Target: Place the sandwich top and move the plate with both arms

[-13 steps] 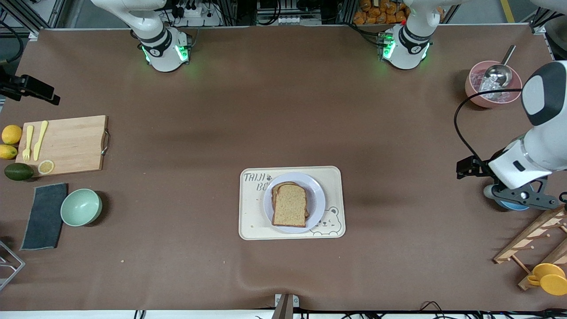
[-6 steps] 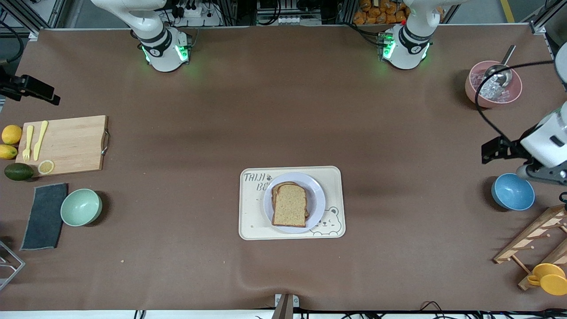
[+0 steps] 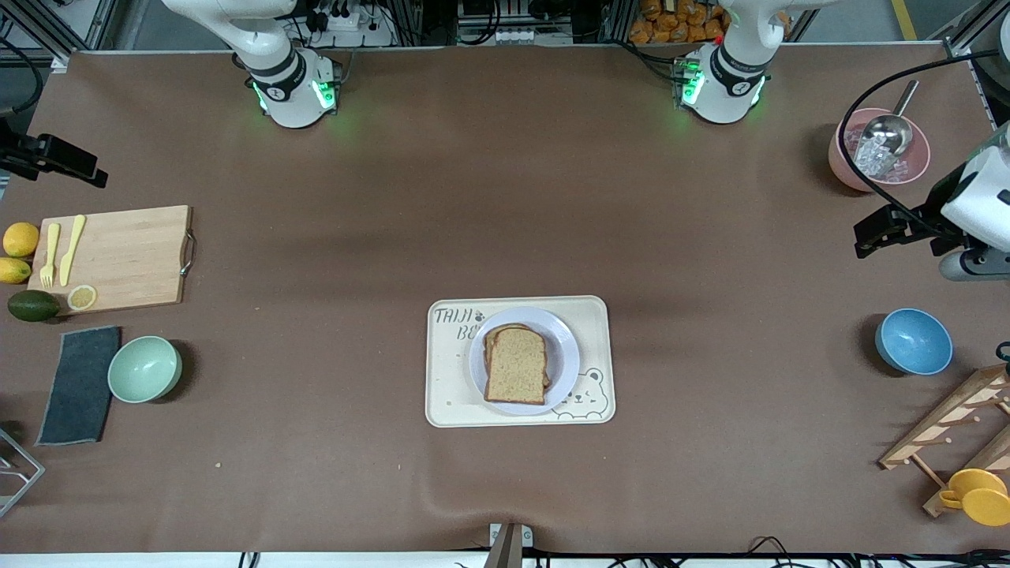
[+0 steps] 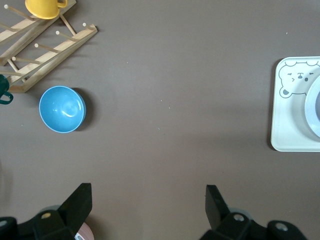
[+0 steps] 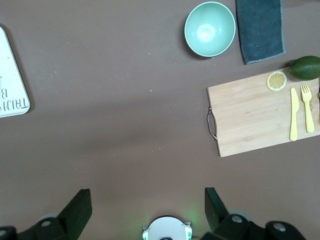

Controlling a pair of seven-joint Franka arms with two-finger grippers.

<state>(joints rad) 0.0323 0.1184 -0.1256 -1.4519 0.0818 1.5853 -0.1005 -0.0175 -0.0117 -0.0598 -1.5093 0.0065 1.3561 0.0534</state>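
Left gripper (image 4: 149, 200): released, jaws spread wide with nothing between them, up in the air over bare table at the left arm's end, near the front view's 3 o'clock edge.
Right gripper (image 5: 148, 202): released too, jaws wide apart and empty, high over bare table close to the right arm's base; near the front view's 9 o'clock edge.
Sandwich top (image 3: 517, 365): lies flat on a second bread slice on the plate, the lower slice peeking out at the top slice's 10 o'clock corner.
Plate (image 3: 565, 347): rests on the cream tray, just toward 6 o'clock of the table's middle in the front view.
Cream tray (image 3: 448, 386): bear drawing at its 5 o'clock corner, lettering at its 10 o'clock corner.
Blue bowl (image 3: 914, 341): at 3 o'clock of the tray, well apart from it, toward the left arm's end.
Pink bowl (image 3: 844, 162): at 12 o'clock of the blue bowl, holding a metal scoop (image 3: 888, 130).
Wooden rack (image 3: 947, 422): at 5 o'clock of the blue bowl, with a yellow cup (image 3: 978, 495) on it.
Green bowl (image 3: 145, 368): at 9 o'clock of the tray, toward the right arm's end, beside a dark cloth (image 3: 80, 384).
Cutting board (image 3: 126, 256): at 12 o'clock of the green bowl, carrying a yellow fork (image 3: 49, 252), a yellow knife (image 3: 72, 248) and a lemon slice (image 3: 82, 297).
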